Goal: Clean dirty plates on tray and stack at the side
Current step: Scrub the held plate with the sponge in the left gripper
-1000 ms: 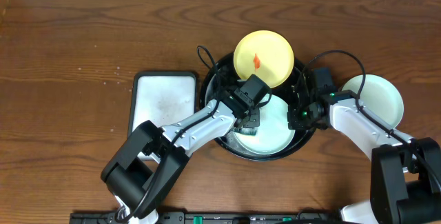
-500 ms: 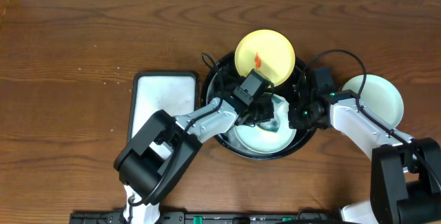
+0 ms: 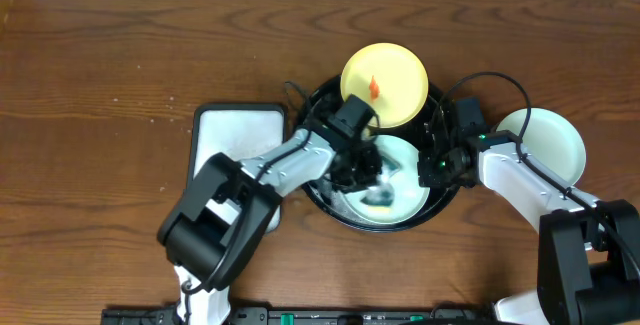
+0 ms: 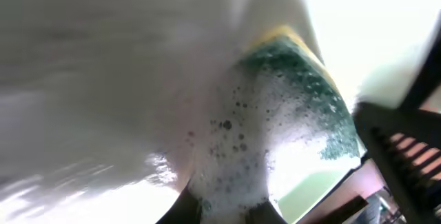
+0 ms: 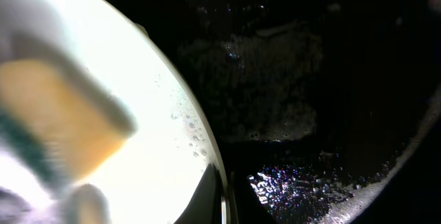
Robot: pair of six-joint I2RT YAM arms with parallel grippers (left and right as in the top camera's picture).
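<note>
tray (image 3: 320, 205) crowded (plates (image 3: 405, 205) inside), tabletop (image 3: 100, 65) free left

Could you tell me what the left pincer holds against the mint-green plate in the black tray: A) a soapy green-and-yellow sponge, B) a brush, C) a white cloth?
A: the left wrist view shows a foamy green-and-yellow sponge in the left pincer, on the mint-green plate.

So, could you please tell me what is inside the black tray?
A mint plate lies in the tray, with the left gripper pressing a foamy sponge on it. The yellow plate overhangs the far rim. The tray floor under the mint plate is hidden.
</note>
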